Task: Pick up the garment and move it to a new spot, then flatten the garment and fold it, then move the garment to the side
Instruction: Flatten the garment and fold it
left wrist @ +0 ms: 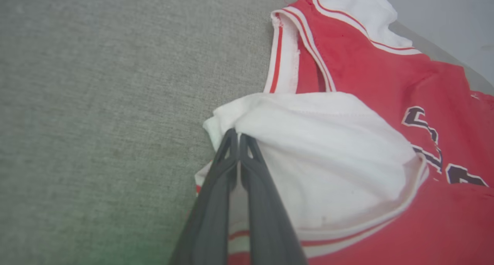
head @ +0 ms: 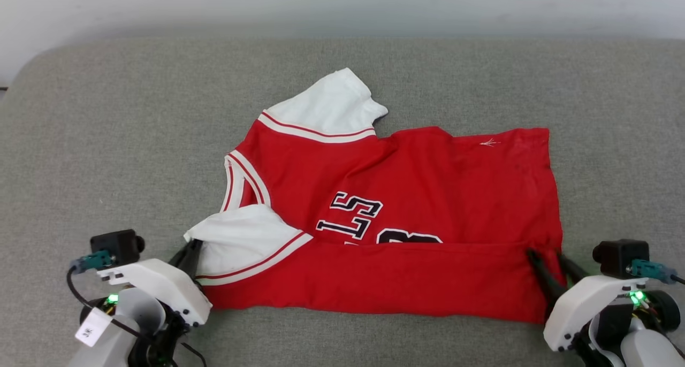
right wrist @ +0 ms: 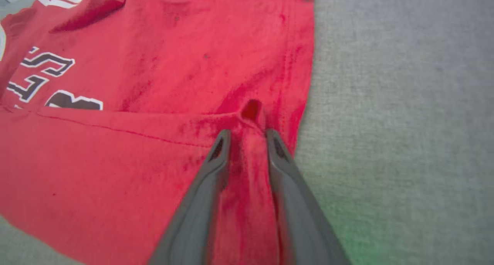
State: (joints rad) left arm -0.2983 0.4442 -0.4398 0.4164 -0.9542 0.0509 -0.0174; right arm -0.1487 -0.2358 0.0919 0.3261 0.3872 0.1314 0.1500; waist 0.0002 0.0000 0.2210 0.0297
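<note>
Your left tool [left wrist: 238,135] pinches the shirt [head: 417,190] by its near white sleeve [left wrist: 328,149], fingers pressed together. Your right tool [right wrist: 247,135] is letting go of a ridge of red cloth at the near right corner, fingers narrowly apart. The shirt lies sideways on the grey padded surface [head: 107,142], collar left, near edge folded over the lettering [head: 353,217].
</note>
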